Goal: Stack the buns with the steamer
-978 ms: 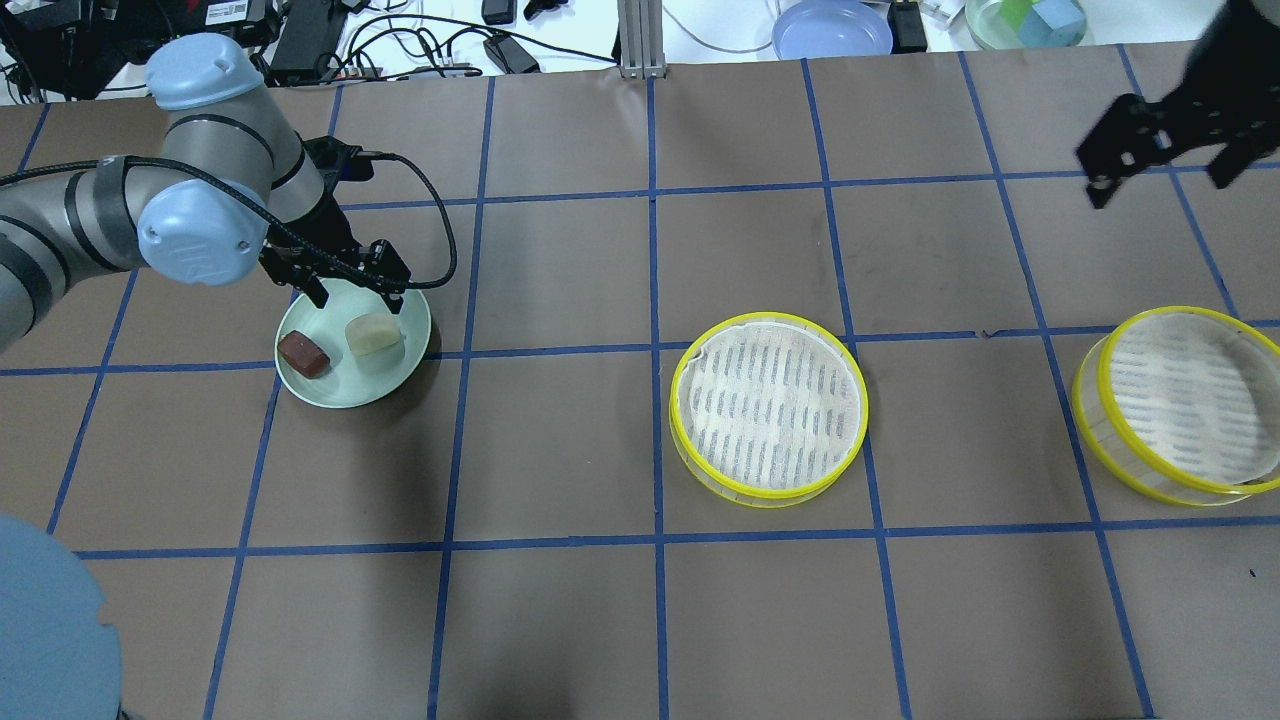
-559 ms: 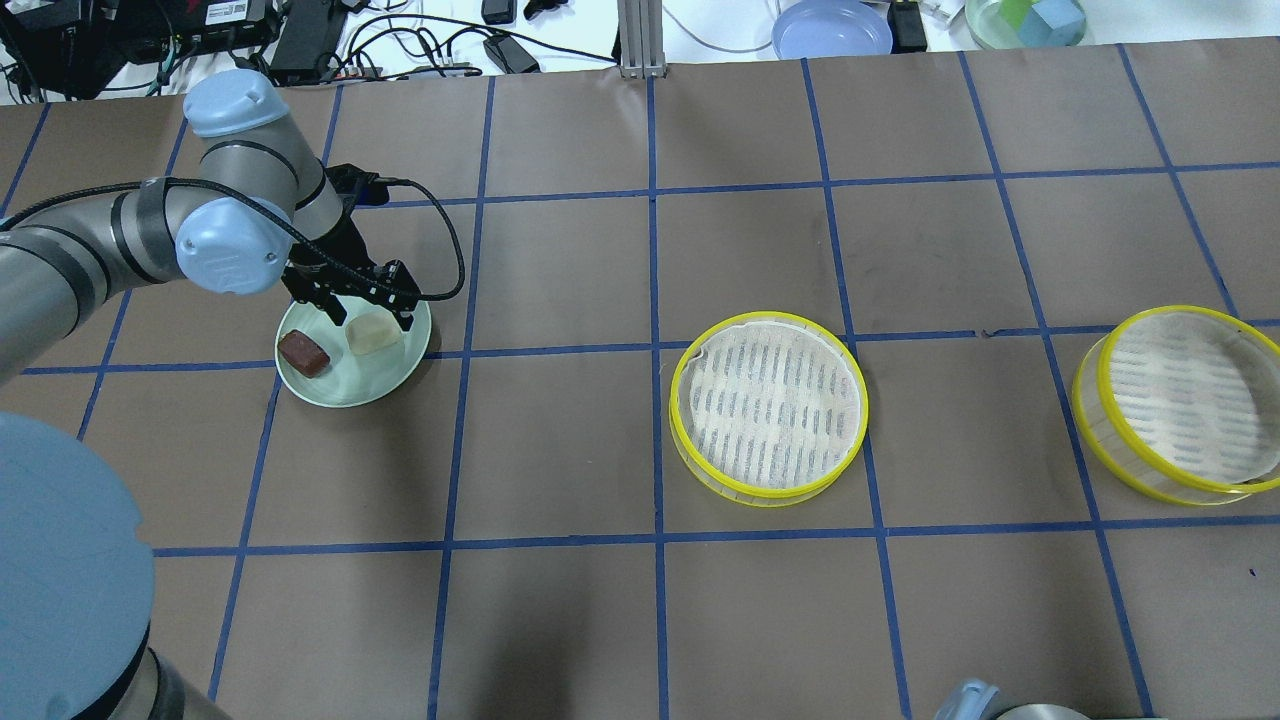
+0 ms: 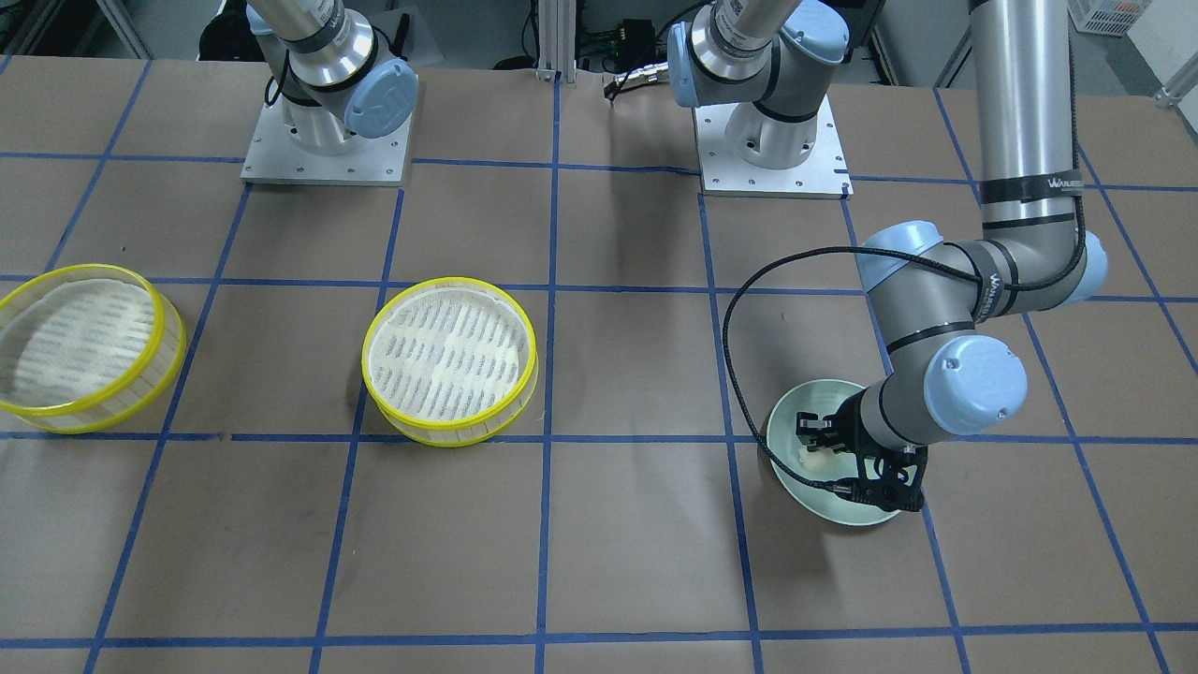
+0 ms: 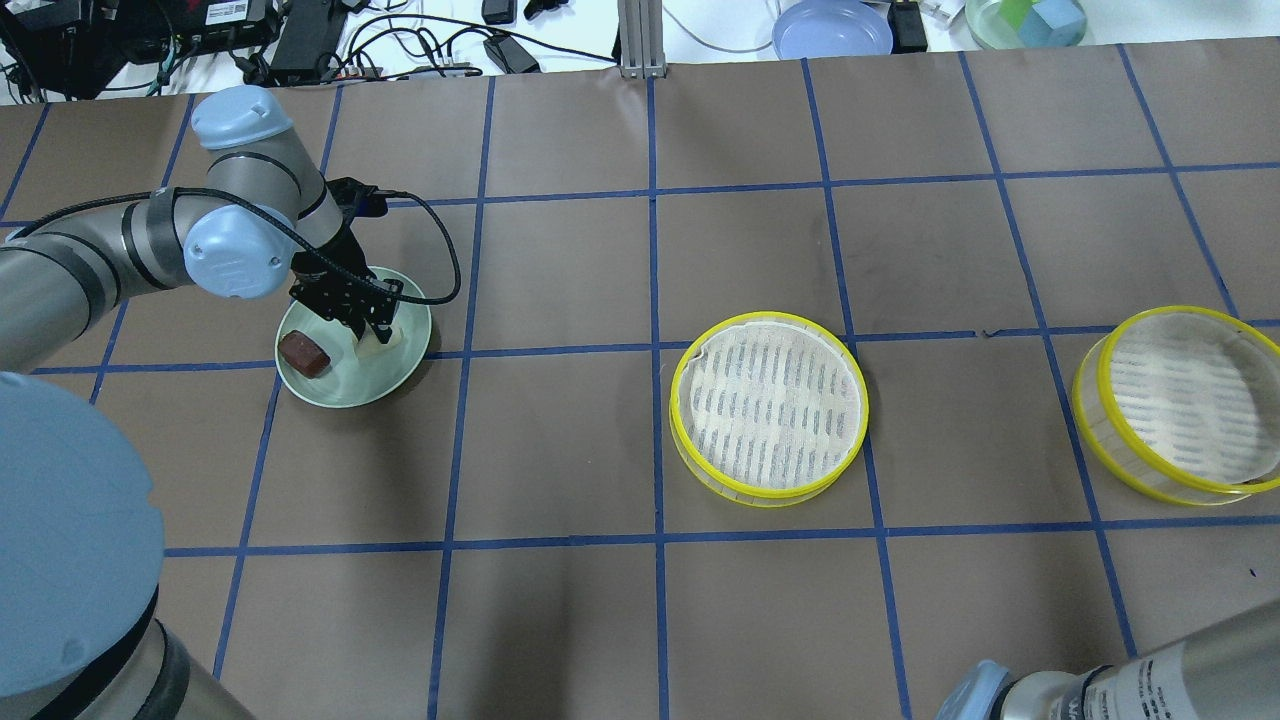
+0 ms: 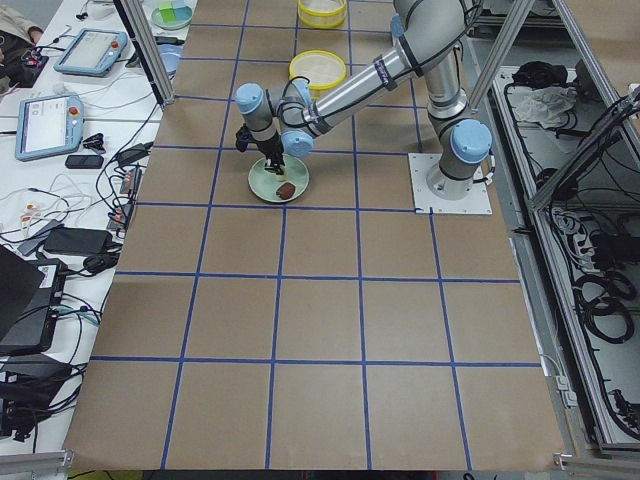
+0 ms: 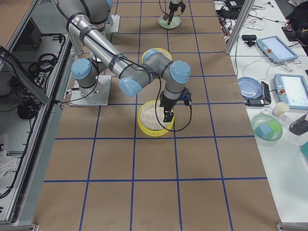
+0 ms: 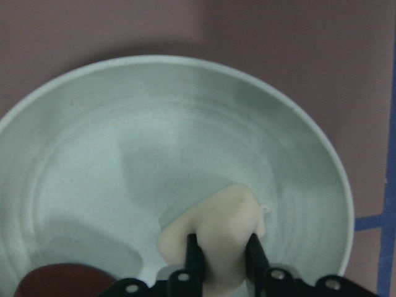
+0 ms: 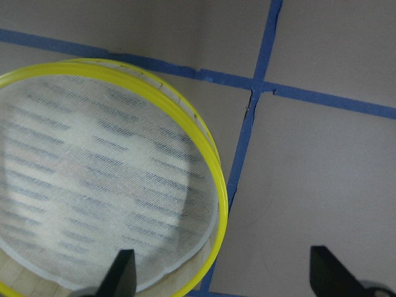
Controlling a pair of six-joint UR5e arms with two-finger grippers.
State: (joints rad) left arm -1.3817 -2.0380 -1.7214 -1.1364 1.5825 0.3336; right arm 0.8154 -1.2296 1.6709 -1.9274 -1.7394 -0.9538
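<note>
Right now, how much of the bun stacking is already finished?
Nothing is done yet: the middle tray and the right tray are empty and apart. In hand: the left gripper has its jaws shut on the cream bun in the green plate. Left: the brown bun, then stacking the trays. The right gripper is open near the right tray.

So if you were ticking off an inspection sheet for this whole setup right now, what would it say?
Surface: brown table with blue tape grid.
Job's things: cream bun and brown bun on the green plate; middle steamer tray and right-hand steamer tray hold no buns.
Clutter: blue dish and bowl of coloured blocks on the bench beyond.
Grippers: left gripper shut on the cream bun; right gripper open, holding nothing.
Cables: black cable loops beside the left gripper; cable tangle on the bench.
Surroundings: control tablets beside the table.
</note>
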